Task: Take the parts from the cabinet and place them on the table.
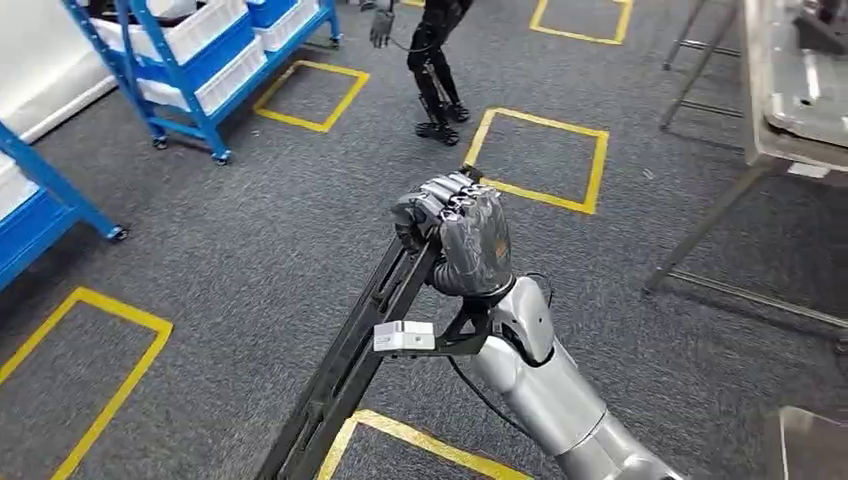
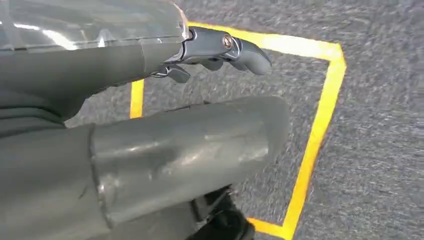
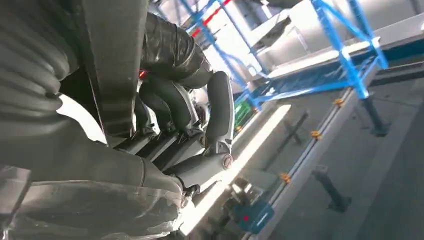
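Grey carpet [image 1: 250, 230] below; right hand [image 1: 458, 238] grips long black part [image 1: 350, 360]; left hand [image 2: 150, 150] unclear.

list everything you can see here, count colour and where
long part: one, black, held at its upper end, running down toward the lower edge of the head view
shelving carts: two in part, blue frames with white bins, upper left and left edge
floor squares: several, yellow tape outlines on grey carpet
tables: two, grey metal, one upper right, grey panels lying on it, and the corner of another at the lower right edge
second robot: one, dark legs, standing at top centre
right hand: one, dark fingers, gripping the long part
left hand: one, grey, hanging over the carpet, holding nothing
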`<state>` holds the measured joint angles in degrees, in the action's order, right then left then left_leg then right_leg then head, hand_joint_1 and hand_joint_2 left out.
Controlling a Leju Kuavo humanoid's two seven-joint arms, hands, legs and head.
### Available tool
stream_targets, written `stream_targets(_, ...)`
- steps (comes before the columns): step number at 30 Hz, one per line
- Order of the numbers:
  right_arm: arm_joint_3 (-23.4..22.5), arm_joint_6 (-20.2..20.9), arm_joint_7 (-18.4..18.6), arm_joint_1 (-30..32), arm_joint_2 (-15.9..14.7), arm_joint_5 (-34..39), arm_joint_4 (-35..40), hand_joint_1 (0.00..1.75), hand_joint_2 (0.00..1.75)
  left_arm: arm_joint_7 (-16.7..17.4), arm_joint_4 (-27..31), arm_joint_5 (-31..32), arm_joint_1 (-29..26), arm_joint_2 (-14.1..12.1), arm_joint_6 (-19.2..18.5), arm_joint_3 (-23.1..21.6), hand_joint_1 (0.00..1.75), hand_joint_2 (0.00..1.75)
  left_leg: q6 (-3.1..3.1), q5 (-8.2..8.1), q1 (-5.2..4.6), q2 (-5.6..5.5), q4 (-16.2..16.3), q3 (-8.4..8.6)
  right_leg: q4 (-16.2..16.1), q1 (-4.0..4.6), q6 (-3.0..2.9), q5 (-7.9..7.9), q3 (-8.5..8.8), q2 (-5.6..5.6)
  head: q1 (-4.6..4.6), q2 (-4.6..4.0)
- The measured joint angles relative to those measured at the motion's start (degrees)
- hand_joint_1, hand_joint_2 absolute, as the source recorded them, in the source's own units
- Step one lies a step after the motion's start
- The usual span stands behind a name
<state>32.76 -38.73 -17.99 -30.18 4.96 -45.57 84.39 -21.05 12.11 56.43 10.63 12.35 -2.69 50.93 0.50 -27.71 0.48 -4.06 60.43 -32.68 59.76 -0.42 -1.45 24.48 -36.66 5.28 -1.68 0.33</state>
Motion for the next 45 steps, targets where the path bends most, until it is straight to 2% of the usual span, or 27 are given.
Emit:
stream_targets(1, 0.00, 0.04, 0.00, -0.08, 0.02, -0.09, 0.02, 1.75, 1.75, -0.09, -0.02, -0.09, -0.05, -0.02, -0.04, 0.17, 0.00, 0.00, 0.19, -0.43, 0.14, -0.99, -1.35, 0.51, 0.28, 0.25, 0.43, -0.18, -0.41, 0.89, 0.00, 0.00)
stream_targets(3, 0.00, 0.09, 0.00, 0.00, 0.11, -0.15, 0.04, 1.75, 1.75, -0.09, -0.02, -0.35, 0.02, -0.02, -0.22, 0.26, 0.00, 0.00, 0.30, -0.51, -0.17, -0.06, -1.41, 0.65, -0.02, -0.17, 1.23, -0.71, -0.91, 1.97, 0.00, 0.00)
stream_targets(5, 0.00, 0.09, 0.02, 0.02, 0.04, -0.15, 0.07, 1.75, 1.75, -0.09, -0.02, -0.59, -0.01, 0.24, -0.35, 0.26, 0.00, 0.00, 1.17, 0.34, 0.24, 1.42, -2.40, 0.86, -0.43, 0.03, 2.17, -1.17, -1.19, 2.97, 0.00, 0.00)
stream_targets(7, 0.00, 0.07, 0.04, 0.02, 0.00, -0.20, 0.18, 1.75, 1.75, -0.13, -0.02, -0.63, 0.07, 0.33, -0.37, 0.35, 0.00, 0.00, 1.89, 0.92, 0.13, 2.94, -3.13, 1.07, 2.48, 0.35, 2.20, 1.51, -2.45, -2.76, 0.09, 0.00)
stream_targets(9, 0.00, 0.07, 0.07, 0.11, 0.00, -0.20, 0.26, 1.75, 1.75, -0.11, -0.02, -0.61, -0.31, 0.33, -0.52, 0.59, 0.00, 0.00, 2.13, 0.90, -0.15, 4.67, -3.03, 0.89, 11.03, 0.05, 2.53, 6.00, -6.26, -4.44, 0.05, 0.00)
stream_targets(11, 0.00, 0.07, 0.09, 0.48, -0.15, -0.20, 0.26, 1.75, 1.75, -0.02, -0.02, -0.57, -0.54, 0.31, -0.50, 0.63, 0.00, 0.00, 2.11, 0.85, -0.18, 6.37, -2.97, 0.70, 16.01, -0.30, 2.84, 7.17, -8.49, -4.72, 0.02, 0.00)
stream_targets(12, 0.00, 0.04, 0.09, 0.62, -0.22, -0.20, 0.26, 1.75, 1.75, 0.00, -0.02, -0.46, -0.52, 0.31, -0.44, 0.63, 0.00, 0.00, 2.03, 0.79, -0.17, 7.21, -2.88, 0.64, 14.56, -0.42, 2.99, 5.81, -7.63, -4.93, 0.05, 0.00)
stream_targets(14, 0.00, 0.00, 0.09, 0.61, -0.31, -0.20, 0.42, 1.75, 1.75, 0.00, -0.02, -0.06, -0.43, 0.33, -0.24, 0.63, 0.00, 0.00, 1.73, 0.45, -0.13, 8.52, -2.63, 0.70, 6.10, -0.49, 3.02, 1.66, -2.70, -6.18, 0.05, 0.00)
stream_targets(15, 0.00, 0.00, 0.09, 0.57, -0.31, -0.20, 0.66, 1.75, 1.75, 0.02, -0.02, 0.09, -0.35, 0.33, -0.15, 0.63, 0.00, 0.00, 1.44, 0.15, -0.16, 9.15, -2.30, 0.79, 0.85, -0.36, 2.84, 0.34, 0.31, -8.33, 0.05, 0.00)
stream_targets(16, 0.00, 0.00, 0.09, 0.58, -0.33, -0.20, 0.87, 1.75, 1.75, 0.13, -0.02, 0.11, -0.29, 0.31, 0.19, 0.65, 0.00, 0.00, 0.96, -0.16, -0.69, 9.51, -2.05, 0.64, 0.09, 0.47, 2.37, 1.10, 0.62, -9.89, 0.05, 0.00)
stream_targets(20, 0.00, -0.02, 0.11, 0.65, -0.57, -0.20, 1.31, 1.75, 1.75, 0.39, -0.02, 0.11, 0.05, 0.33, 0.61, 0.66, 0.00, 0.00, -0.11, -0.49, -0.64, 11.59, -2.18, 1.31, -0.33, 0.34, 1.09, 0.73, 0.31, -7.00, 0.00, 0.00)
stream_targets(21, 0.00, -0.04, 0.11, 0.66, -0.57, -0.22, 1.62, 1.75, 1.75, 0.42, -0.02, 0.11, 0.16, 0.35, 0.61, 0.65, 0.00, 0.00, -0.63, -1.10, -0.33, 10.61, -2.03, 1.14, -0.65, -0.05, 0.71, 0.49, 0.61, -6.32, 0.02, 0.00)
stream_targets(23, 0.00, -0.02, 0.11, 0.45, -0.52, -0.22, 1.75, 1.75, 1.75, 0.46, -0.02, 0.11, 0.20, 0.33, 0.66, 0.66, 0.00, 0.00, -0.90, -4.99, 0.11, 6.10, 3.69, -0.97, -0.71, -0.10, 0.16, 0.33, 0.57, -5.40, 0.00, 0.00)
stream_targets(25, 0.00, -0.02, 0.11, 0.65, -0.52, -0.22, 1.75, 1.75, 1.75, 0.48, -0.02, 0.11, -0.11, 0.33, 0.68, 0.68, 0.00, 0.00, -1.16, -8.91, 0.13, 4.64, 13.42, -5.59, -0.67, 0.03, 0.03, 0.30, 0.51, -3.93, 0.00, 0.00)
stream_targets(27, 0.00, -0.02, 0.11, 0.79, -0.55, -0.22, 1.75, 1.75, 1.75, 0.59, -0.02, 0.11, -0.34, 0.33, 0.68, 0.68, 0.00, 0.00, -1.14, -8.47, 0.13, 4.56, 15.96, -7.11, -0.59, 0.14, -0.02, 0.27, 0.51, -2.62, 0.02, 0.00)
stream_targets(29, 0.00, -0.02, 0.11, 0.80, -0.55, -0.26, 1.75, 1.75, 1.75, 0.61, -0.02, 0.11, -0.30, 0.33, 0.66, 0.68, 0.00, 0.00, -0.90, -5.17, 0.13, 4.36, 12.03, -5.60, -0.39, 0.15, -0.01, 0.27, 0.52, -1.33, 0.00, 0.00)
stream_targets(31, 0.00, -0.09, 0.11, 0.78, -0.55, -0.26, 1.79, 1.75, 1.75, 0.59, -0.02, 0.20, -0.10, 0.28, 0.57, 0.68, 0.00, 0.00, -0.46, -0.05, 0.19, 2.85, 2.66, -1.48, -0.14, 0.09, 0.07, 0.31, 0.57, 0.14, 0.00, 0.00)
stream_targets(32, 0.00, -0.11, 0.11, 0.79, -0.55, -0.26, 1.79, 1.75, 1.75, 0.55, -0.02, 0.22, -0.08, 0.20, 0.50, 0.68, 0.00, 0.00, -0.11, -0.06, 0.30, -0.12, -0.23, -0.23, -0.02, 0.07, 0.23, 0.29, 0.39, 0.71, 0.02, 0.00)
stream_targets(33, 0.00, -0.13, 0.22, 0.72, -0.53, -0.26, 1.79, 1.75, 1.75, 0.42, -0.02, 0.24, -0.04, 0.18, 0.48, 0.68, 0.00, 0.00, -0.04, -0.17, 0.42, -0.51, -1.48, 0.20, 0.32, 0.18, 0.65, 0.18, -0.05, 1.44, 0.02, 0.00)
stream_targets(36, -0.04, -0.26, 0.24, 0.94, -0.61, -0.26, 1.84, 1.75, 1.75, 0.37, -0.02, 0.26, 0.20, 0.13, 0.48, 0.68, 0.00, 0.00, 0.62, 0.18, -0.08, 1.20, -1.47, 0.21, -0.46, -0.39, 2.00, -0.68, -0.54, 3.36, 0.00, 0.00)
stream_targets(37, -0.07, -0.31, 0.24, 0.94, -0.68, -0.28, 1.88, 1.75, 1.75, 0.35, -0.02, 0.28, 0.38, 0.20, 0.48, 0.68, 0.00, 0.00, 1.33, 0.85, 0.83, 2.09, -2.56, 0.52, -0.38, -0.19, 2.35, -0.61, -0.71, 3.55, 0.02, 0.00)
stream_targets(38, -0.11, -0.37, 0.24, 0.97, -0.72, -0.26, 2.01, 1.75, 1.75, 0.31, -0.02, 0.24, 0.60, 0.15, 0.44, 0.70, 0.00, 0.00, 1.58, 1.13, 0.51, 2.89, -2.97, 0.61, 0.76, 0.16, 2.42, 0.63, -1.14, 0.25, 0.07, 0.00)
stream_targets(39, -0.11, -0.37, 0.24, 0.89, -0.74, -0.26, 2.01, 1.75, 1.75, 0.28, -0.02, 0.24, 0.61, 0.15, 0.39, 0.70, 0.00, 0.00, 1.76, 1.25, 0.42, 3.50, -3.00, 0.60, 3.46, 0.19, 2.47, 2.64, -2.40, -2.01, 0.37, 0.00)
stream_targets(40, -0.11, -0.37, 0.24, 0.85, -0.74, -0.26, 2.06, 1.75, 1.75, 0.28, -0.02, 0.22, 0.54, 0.13, 0.39, 0.70, 0.00, 0.00, 1.85, 1.26, 0.24, 4.27, -2.96, 0.50, 7.85, 0.16, 2.62, 4.96, -4.37, -3.48, 0.40, 0.00)
stream_targets(42, -0.13, -0.37, 0.24, 1.07, -0.81, -0.26, 2.03, 1.75, 1.75, 0.28, -0.02, 0.18, 0.29, 0.02, 0.39, 0.70, 0.00, 0.00, 1.95, 1.13, 0.12, 5.92, -2.84, 0.34, 15.04, -0.06, 2.81, 7.58, -7.67, -4.67, 0.40, 0.00)
stream_targets(43, -0.13, -0.37, 0.24, 1.11, -0.89, -0.26, 2.03, 1.75, 1.75, 0.28, -0.02, 0.18, 0.29, -0.04, 0.39, 0.70, 0.00, 0.00, 1.94, 1.11, 0.12, 6.53, -2.80, 0.28, 15.75, -0.16, 2.90, 7.35, -7.97, -4.80, 0.37, 0.00)
stream_targets(45, -0.17, -0.37, 0.24, 1.10, -0.96, -0.26, 1.99, 1.75, 1.75, 0.26, -0.02, 0.18, 0.33, -0.04, 0.41, 0.70, 0.00, 0.00, 1.74, 0.87, 0.14, 8.07, -2.52, 0.25, 10.74, -0.40, 3.02, 4.03, -4.92, -5.43, 0.39, 0.00)
